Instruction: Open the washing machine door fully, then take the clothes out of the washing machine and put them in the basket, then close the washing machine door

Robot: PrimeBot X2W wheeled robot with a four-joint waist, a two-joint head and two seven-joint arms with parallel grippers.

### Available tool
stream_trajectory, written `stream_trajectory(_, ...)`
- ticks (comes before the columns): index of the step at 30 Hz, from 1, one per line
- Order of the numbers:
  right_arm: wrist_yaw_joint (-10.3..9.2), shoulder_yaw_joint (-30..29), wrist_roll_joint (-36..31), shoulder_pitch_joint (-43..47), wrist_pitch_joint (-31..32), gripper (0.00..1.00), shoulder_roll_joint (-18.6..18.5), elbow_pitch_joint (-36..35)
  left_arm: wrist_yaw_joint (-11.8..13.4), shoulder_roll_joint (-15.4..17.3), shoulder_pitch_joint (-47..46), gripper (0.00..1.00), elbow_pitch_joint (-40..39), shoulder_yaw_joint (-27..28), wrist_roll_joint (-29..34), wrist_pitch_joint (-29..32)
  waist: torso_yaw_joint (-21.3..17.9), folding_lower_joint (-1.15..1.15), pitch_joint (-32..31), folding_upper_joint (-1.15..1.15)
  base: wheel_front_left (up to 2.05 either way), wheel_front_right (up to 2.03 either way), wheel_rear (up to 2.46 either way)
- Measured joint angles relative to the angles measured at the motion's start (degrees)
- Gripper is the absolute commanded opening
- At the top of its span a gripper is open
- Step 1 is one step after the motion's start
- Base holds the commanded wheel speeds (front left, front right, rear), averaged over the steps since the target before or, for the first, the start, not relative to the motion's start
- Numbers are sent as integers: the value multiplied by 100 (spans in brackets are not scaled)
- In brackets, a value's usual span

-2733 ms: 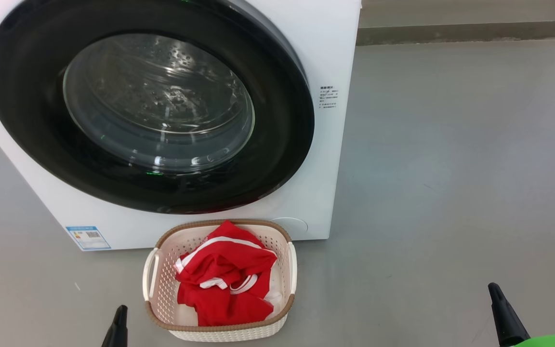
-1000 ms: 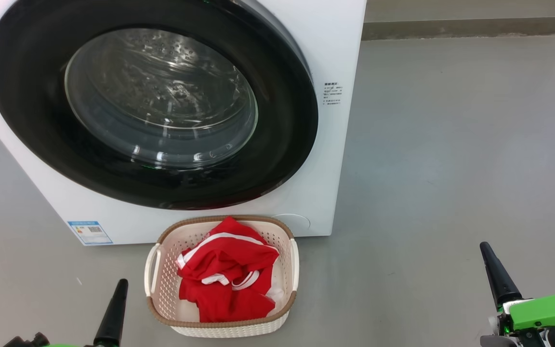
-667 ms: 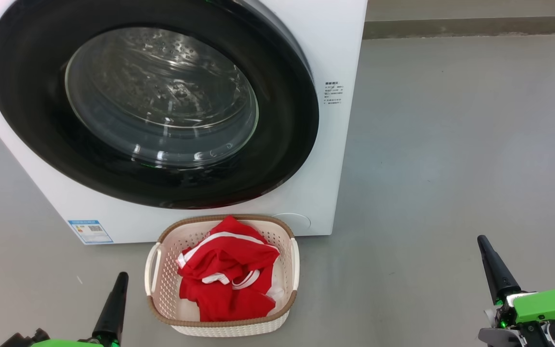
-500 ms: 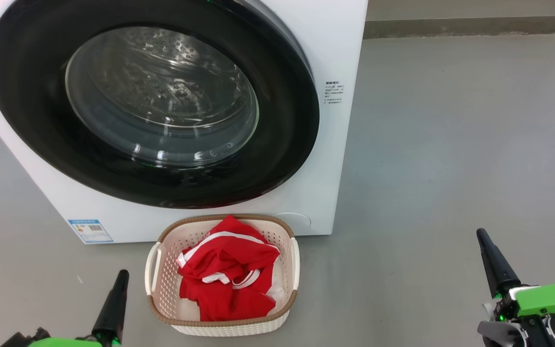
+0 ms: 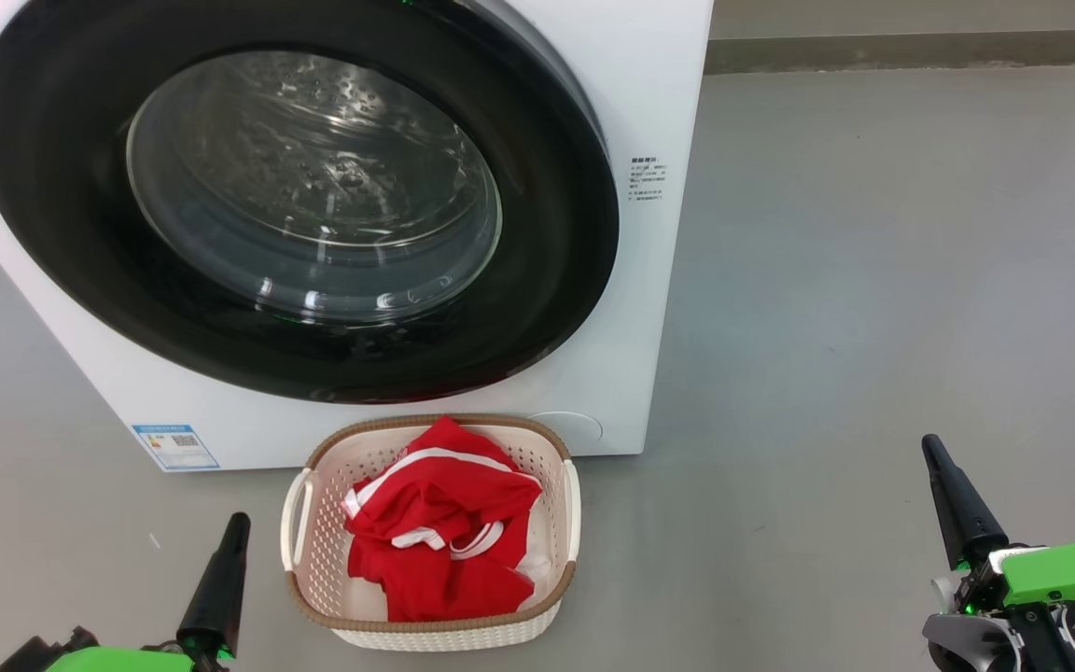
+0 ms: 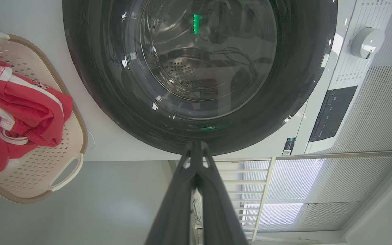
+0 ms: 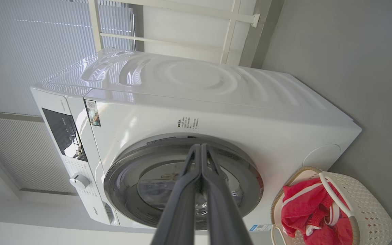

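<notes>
The white washing machine (image 5: 631,280) stands ahead with its round black-rimmed door (image 5: 537,308) closed flat against its front. Through the glass I see the bare steel drum (image 6: 189,73). On the floor right before the machine sits the cream basket (image 5: 314,551), with the red, white-striped clothes (image 5: 435,541) heaped inside. My left gripper (image 5: 237,523) is shut and empty at the lower left, just left of the basket. Off to the lower right, well clear of the basket, my right gripper (image 5: 929,446) is shut and empty too.
Grey floor (image 5: 873,280) spreads wide to the right of the machine, up to a low wall base (image 5: 920,51). The control panel and knob (image 6: 366,42) are on the machine's top front. White slatted blinds (image 7: 19,44) stand behind it.
Both grippers have risen a little higher into the head view since a second ago. The door, basket and clothes have not moved.
</notes>
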Motion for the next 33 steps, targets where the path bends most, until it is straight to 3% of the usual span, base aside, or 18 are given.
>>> stream_trajectory(33,0,-3,0,0,0,0,1,0,0,-2,0,0,0,2,-1,0,0,0,0,0,0,0,0)
